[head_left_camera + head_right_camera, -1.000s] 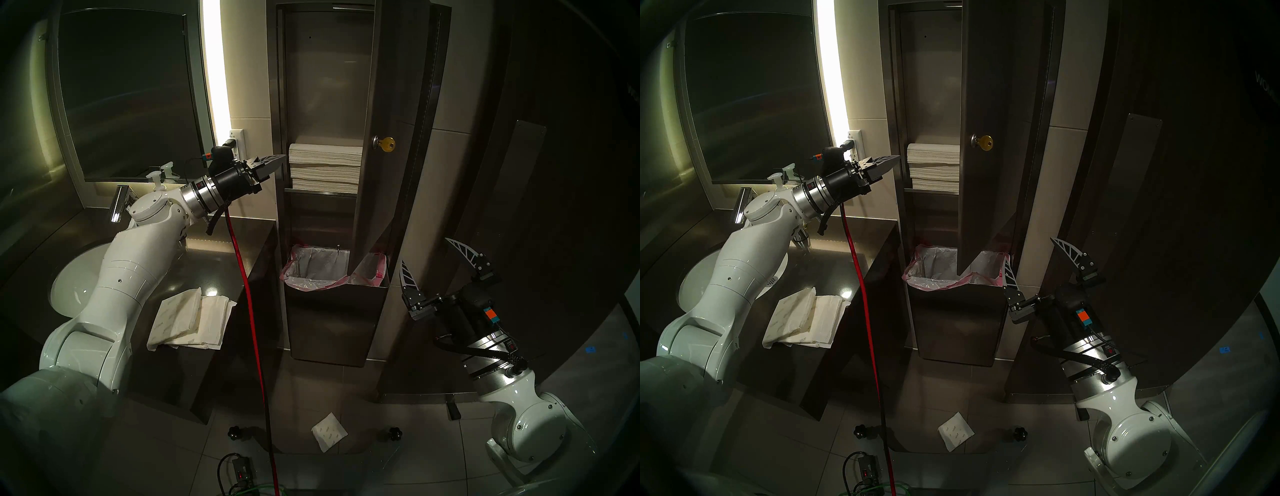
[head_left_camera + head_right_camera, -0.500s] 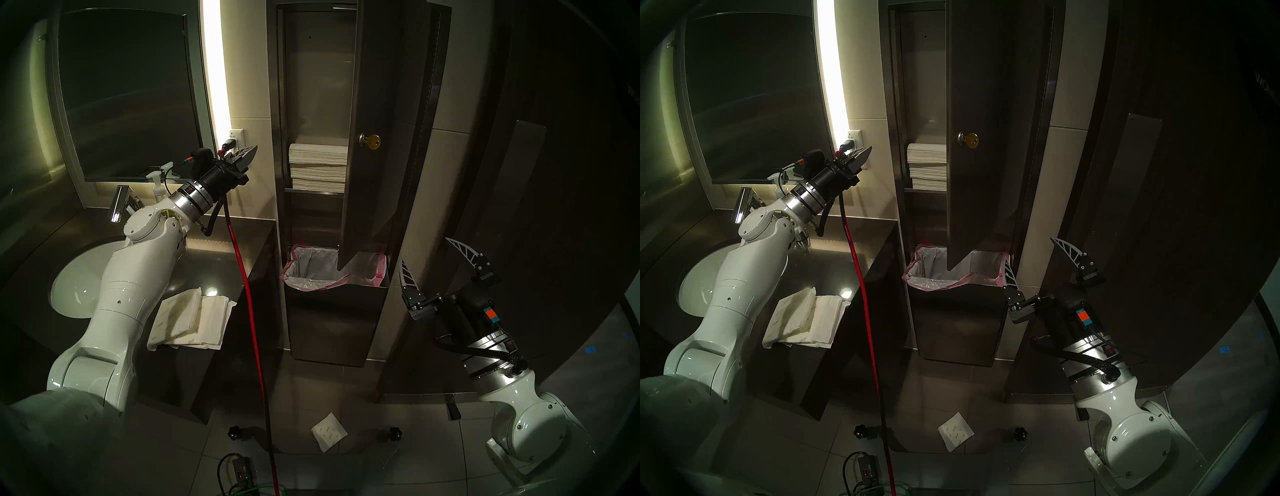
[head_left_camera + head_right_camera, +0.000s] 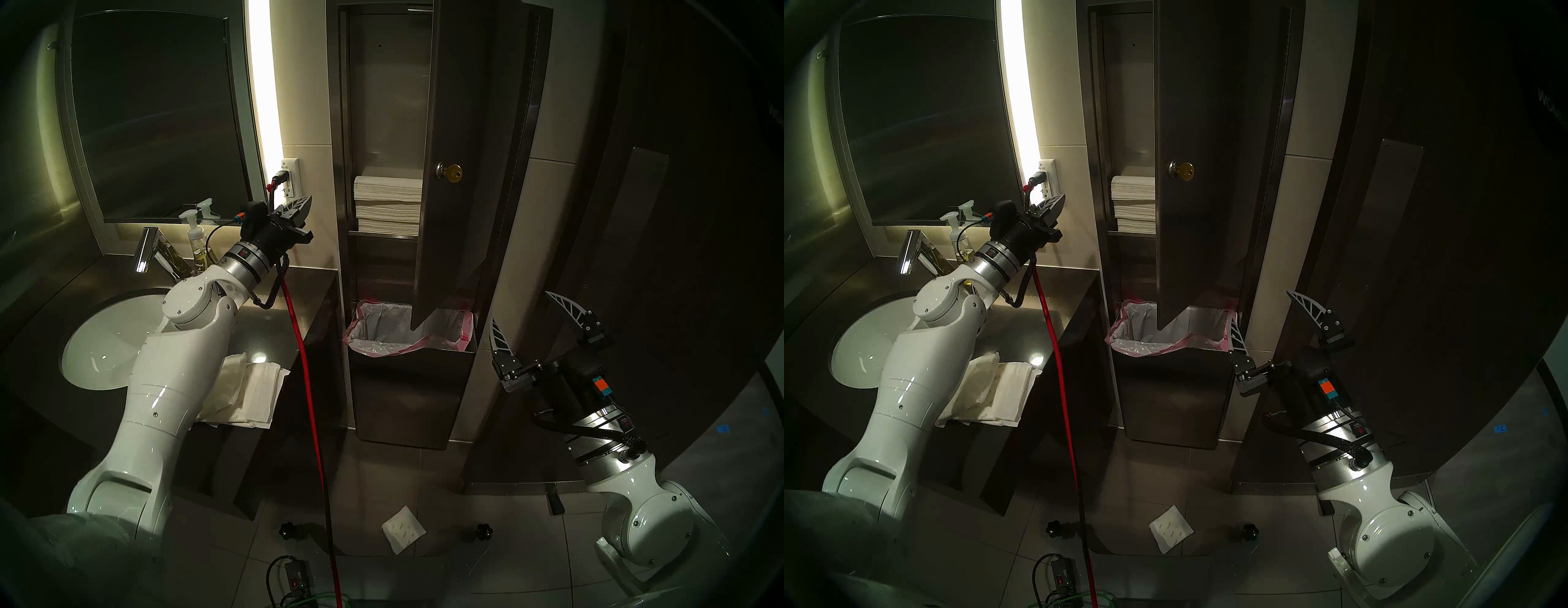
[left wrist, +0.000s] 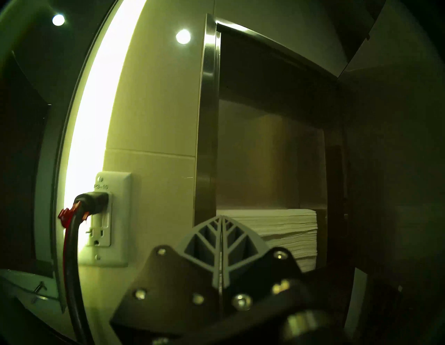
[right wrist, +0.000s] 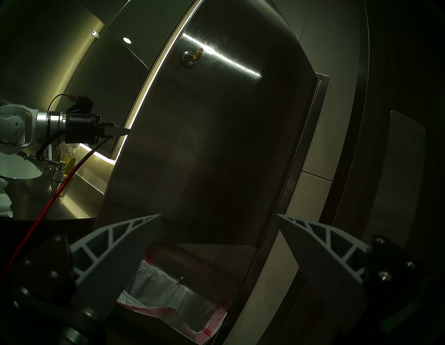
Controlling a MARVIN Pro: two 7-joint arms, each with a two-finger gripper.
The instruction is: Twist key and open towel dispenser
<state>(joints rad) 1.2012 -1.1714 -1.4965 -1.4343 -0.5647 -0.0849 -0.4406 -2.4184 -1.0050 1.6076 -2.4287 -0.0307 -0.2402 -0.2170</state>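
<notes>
Nearest the head camera, the right gripper (image 3: 547, 325) hangs low beside the waste bin (image 3: 409, 382), its fingers (image 5: 115, 248) spread wide and empty, apparently parked out of the door's swing. Farther in, over the table (image 3: 263, 331) with its folded paper packs (image 3: 250, 388), the left gripper (image 3: 303, 205) points up toward the wall outlet (image 4: 109, 216), fingers (image 4: 231, 243) pressed flat together on nothing, clear of the cabinet edge; a clenched tip like that suits nudging a door rather than grasping. Beyond it stands the towel dispenser (image 3: 339, 170), its door panel (image 3: 458, 127) swung out on the right-hand hinge, so the opening looks done. The key (image 3: 454, 173) sits in the lock on that door, touched by neither hand. Inside, a stack of towels (image 3: 388, 204) rests on a shelf; the door hides its right end and the cabinet's upper interior is too dark to read.
</notes>
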